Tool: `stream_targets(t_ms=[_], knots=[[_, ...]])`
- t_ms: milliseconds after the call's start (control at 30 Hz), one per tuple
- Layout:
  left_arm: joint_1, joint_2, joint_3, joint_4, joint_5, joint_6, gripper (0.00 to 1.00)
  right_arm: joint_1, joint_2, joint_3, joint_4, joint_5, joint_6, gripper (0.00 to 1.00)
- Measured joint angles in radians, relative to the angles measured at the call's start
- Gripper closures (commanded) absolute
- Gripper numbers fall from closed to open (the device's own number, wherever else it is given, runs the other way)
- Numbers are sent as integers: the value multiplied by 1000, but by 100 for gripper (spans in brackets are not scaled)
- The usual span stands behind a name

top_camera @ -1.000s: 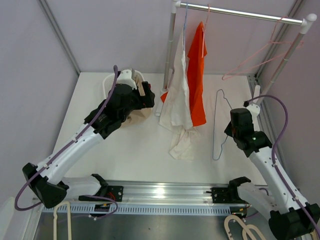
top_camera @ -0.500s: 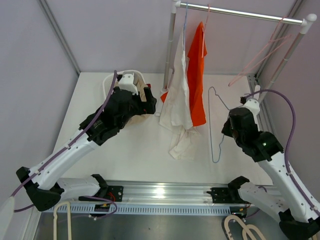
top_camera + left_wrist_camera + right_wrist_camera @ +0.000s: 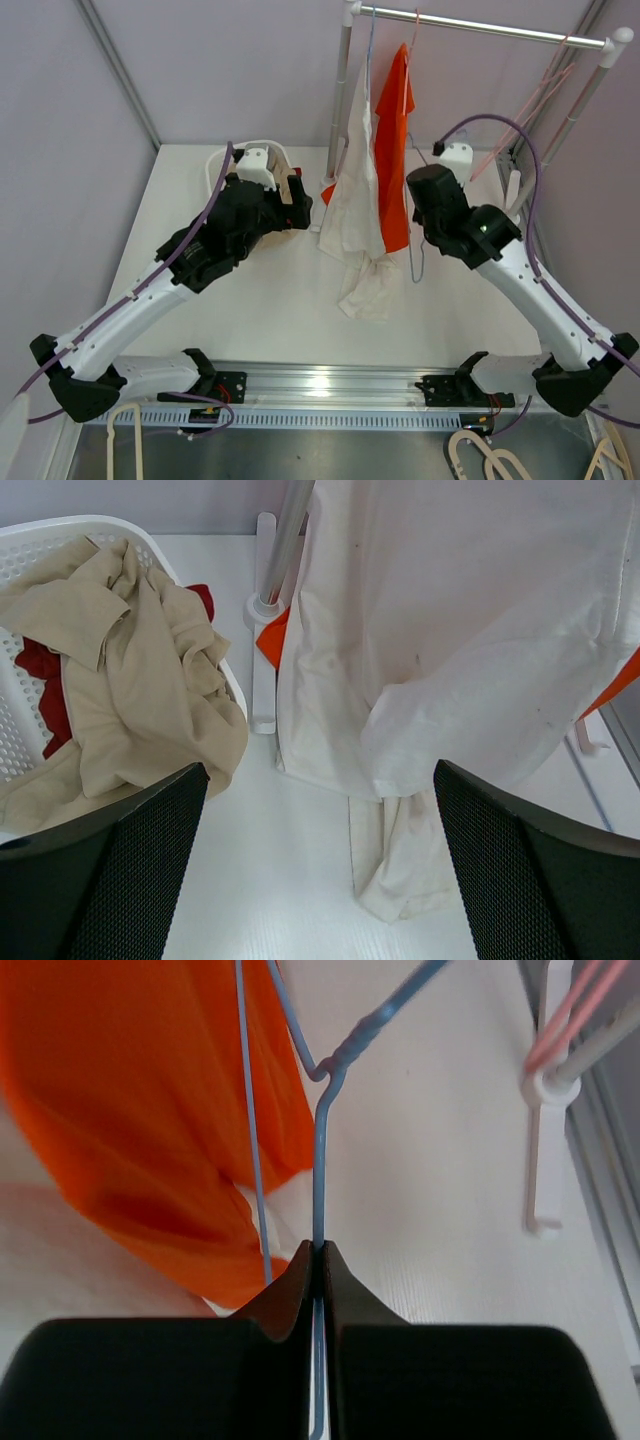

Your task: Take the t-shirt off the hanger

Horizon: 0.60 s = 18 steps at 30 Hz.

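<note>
White tabletop point(image 3: 250, 300) and pale lilac walls fill my overhead feed. At about one o'clock stands the clothes rack point(image 3: 480, 27). From its rail hangs a cream t-shirt point(image 3: 355, 210), its lower end crumpled on the table. An orange t-shirt point(image 3: 393, 150) touches it on the three o'clock side. My left gripper point(image 3: 320, 770) is spread wide with nothing in it and faces the cream shirt. At its ten o'clock sits a white basket point(image 3: 70, 522) holding a beige garment point(image 3: 130, 690) over something red. My right gripper point(image 3: 320, 1250) is clenched on a shoulder of a bare blue wire hanger point(image 3: 320, 1140), just beside the orange shirt. Pink hangers point(image 3: 560, 1032) show toward two o'clock.
</note>
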Motion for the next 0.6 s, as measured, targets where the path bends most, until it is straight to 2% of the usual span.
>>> stream_targets(t_ms=[333, 600], knots=[[-2, 12, 2, -3, -1, 10, 0, -64, 386, 549, -1, 149, -172, 100], [-2, 14, 8, -6, -6, 20, 1, -137, 570, 834, -5, 250, -284, 100]])
